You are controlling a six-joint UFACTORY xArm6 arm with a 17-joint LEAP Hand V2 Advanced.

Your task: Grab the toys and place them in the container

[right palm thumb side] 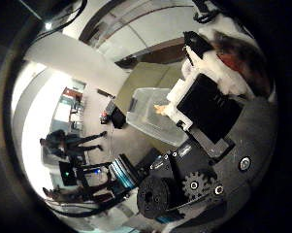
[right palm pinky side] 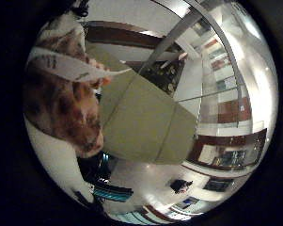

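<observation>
Carrying a furry brown toy point(right palm pinky side: 61, 103), fingers point(right palm thumb side: 203, 104) curled tight around it, up above the green table point(right palm pinky side: 145, 122). Clear container point(right palm thumb side: 153, 114) just past the fingers; next probably moving over it and letting go.

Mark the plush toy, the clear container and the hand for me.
plush toy point(right palm pinky side: 61, 108): little finger side palm view, its mottled orange-brown fur.
clear container point(right palm thumb side: 150, 114): thumb side palm view, its near wall.
hand point(right palm thumb side: 208, 109): thumb side palm view, a black finger segment.

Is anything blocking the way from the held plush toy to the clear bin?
Nothing visible. The brown-and-white plush toy sits close against the palm in the hand, and the clear plastic container on the olive-green table lies open and unobstructed.
</observation>
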